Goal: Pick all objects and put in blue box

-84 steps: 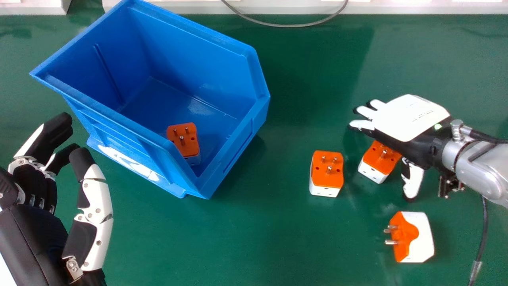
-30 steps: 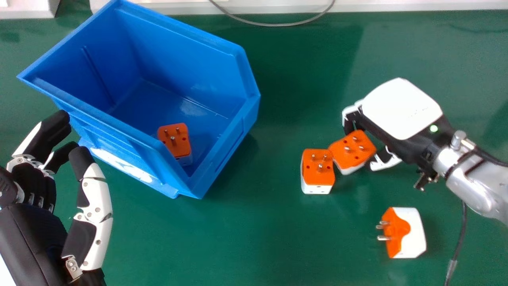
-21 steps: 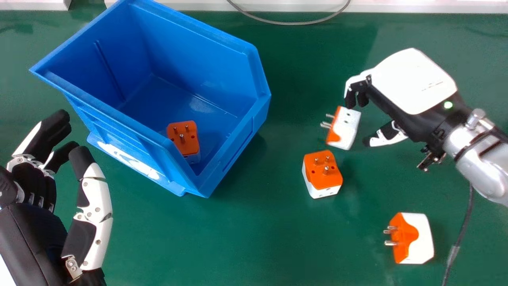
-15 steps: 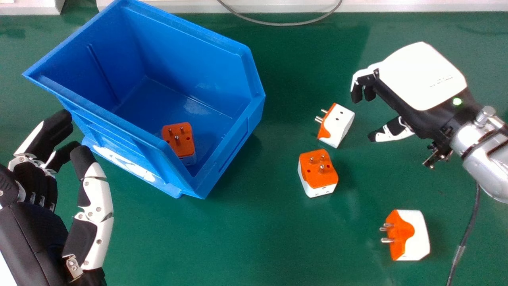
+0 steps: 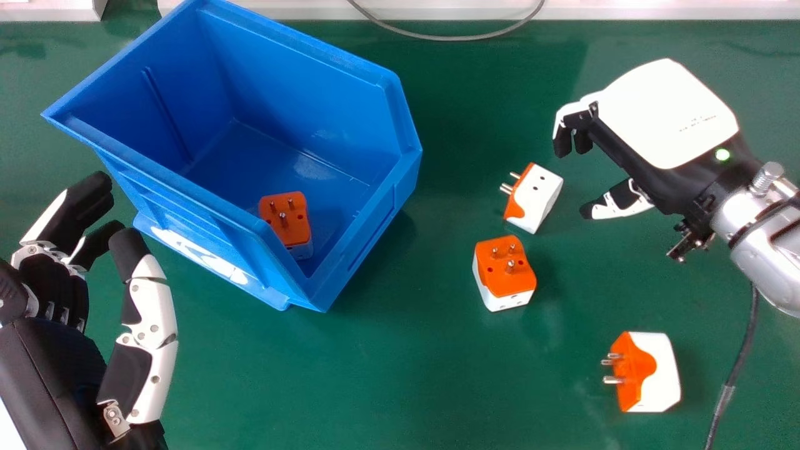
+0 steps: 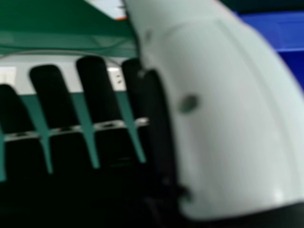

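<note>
So the right hand (image 5: 665, 115) is partly closed, holding nothing, back up, fingertips bent down and thumb well apart from them. Its forearm comes in from the right side. Left hand (image 5: 47, 375) sits at the left edge, also partly closed, near the box. There's a good stretch of green table (image 5: 400, 375) between the blue box (image 5: 300, 81) and the right hand. The box's far corner is right by the white ledge (image 5: 625, 9). One adapter (image 5: 289, 219) is inside, pins up, near the front corner. Outside, there's a sideways adapter (image 5: 539, 195) near the right hand, a pins-up adapter (image 5: 505, 269) just beside that, and a nearer adapter (image 5: 656, 375) on its side, well apart. Small print's on the right hand's back, white lettering on the box's side.
</note>
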